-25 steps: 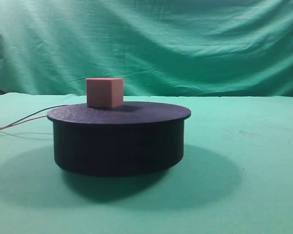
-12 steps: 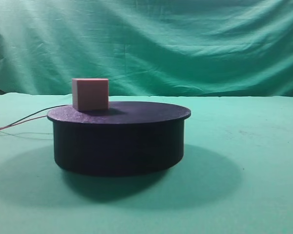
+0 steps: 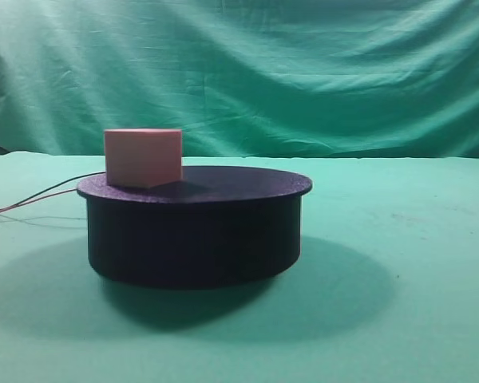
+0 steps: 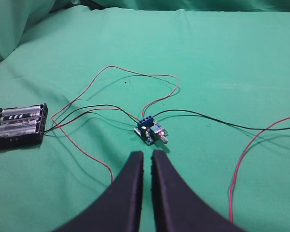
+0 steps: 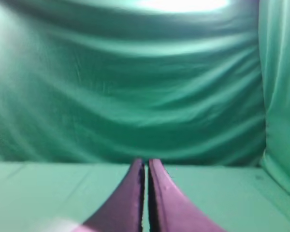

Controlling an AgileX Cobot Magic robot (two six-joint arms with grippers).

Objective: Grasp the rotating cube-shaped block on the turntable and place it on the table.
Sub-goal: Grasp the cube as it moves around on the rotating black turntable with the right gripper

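Observation:
A pinkish-tan cube-shaped block (image 3: 143,157) sits on the left edge of the black turntable (image 3: 195,231), which stands on the green table (image 3: 415,263). Neither gripper shows in the exterior high view. In the left wrist view my left gripper (image 4: 147,154) is shut with nothing between its black fingers, hovering over green cloth near a small circuit board (image 4: 150,131). In the right wrist view my right gripper (image 5: 146,163) is shut and empty, pointing at the green backdrop. The block and turntable are out of both wrist views.
A black battery holder (image 4: 19,125) lies at the left of the left wrist view, linked by red and black wires (image 4: 111,108) to the circuit board. More wires (image 3: 32,198) run left from the turntable. Draped green cloth (image 3: 303,72) closes off the back.
The block has travelled leftward round the turntable's top and turned, now showing a wider face at the left edge. No arm has appeared in the exterior high view.

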